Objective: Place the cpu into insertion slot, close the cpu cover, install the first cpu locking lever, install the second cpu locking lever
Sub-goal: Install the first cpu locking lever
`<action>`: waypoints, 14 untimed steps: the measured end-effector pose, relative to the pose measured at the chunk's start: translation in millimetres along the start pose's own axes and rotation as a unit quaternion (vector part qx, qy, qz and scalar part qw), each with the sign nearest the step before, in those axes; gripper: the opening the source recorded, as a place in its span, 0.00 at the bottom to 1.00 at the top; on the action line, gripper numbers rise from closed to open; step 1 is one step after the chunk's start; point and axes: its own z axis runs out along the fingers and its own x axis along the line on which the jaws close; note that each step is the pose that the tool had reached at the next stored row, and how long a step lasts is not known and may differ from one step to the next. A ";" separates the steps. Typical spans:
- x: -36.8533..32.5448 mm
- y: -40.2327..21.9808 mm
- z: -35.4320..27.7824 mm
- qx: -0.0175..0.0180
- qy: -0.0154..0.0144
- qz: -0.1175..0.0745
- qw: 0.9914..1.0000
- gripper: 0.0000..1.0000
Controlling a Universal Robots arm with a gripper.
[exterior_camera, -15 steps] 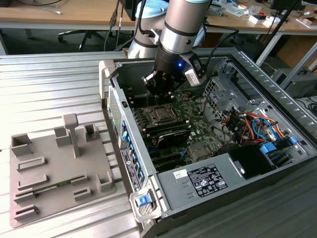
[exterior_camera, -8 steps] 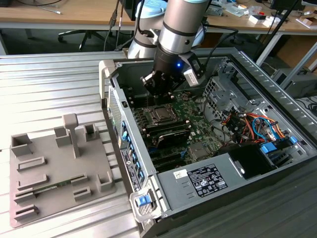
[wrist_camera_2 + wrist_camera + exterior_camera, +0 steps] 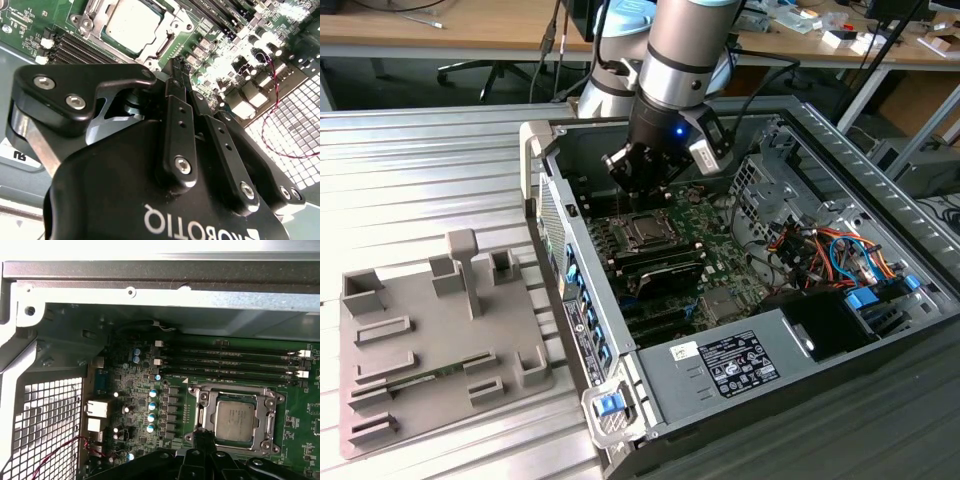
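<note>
The cpu (image 3: 235, 420), a flat grey square, lies in the socket on the green motherboard, also seen in the second wrist view (image 3: 131, 22) and the exterior view (image 3: 646, 232). The cpu cover (image 3: 270, 415), a silver frame, lies flat around it (image 3: 175, 31). My gripper (image 3: 176, 65) is shut with nothing visible between its black fingers. Its tip (image 3: 202, 434) sits at the socket's corner, close above the board. In the exterior view the gripper (image 3: 638, 190) hangs just behind the socket inside the open computer case. I cannot tell how the locking levers stand.
Memory slots (image 3: 230, 360) run beside the socket. The case wall (image 3: 150, 290) and a perforated panel (image 3: 45, 420) with a red wire (image 3: 60, 450) stand close by. A power supply (image 3: 740, 365), coloured cables (image 3: 820, 245) and a grey parts fixture (image 3: 430, 340) lie further off.
</note>
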 end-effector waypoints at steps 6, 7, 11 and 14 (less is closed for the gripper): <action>1.6 0.1 0.1 0.000 0.000 0.000 1.000 0.11; 1.8 0.1 0.1 0.000 0.000 0.000 1.000 0.11; 2.9 0.2 0.2 0.000 0.000 0.000 1.000 0.11; 4.2 0.3 0.3 0.000 0.000 0.000 1.000 0.11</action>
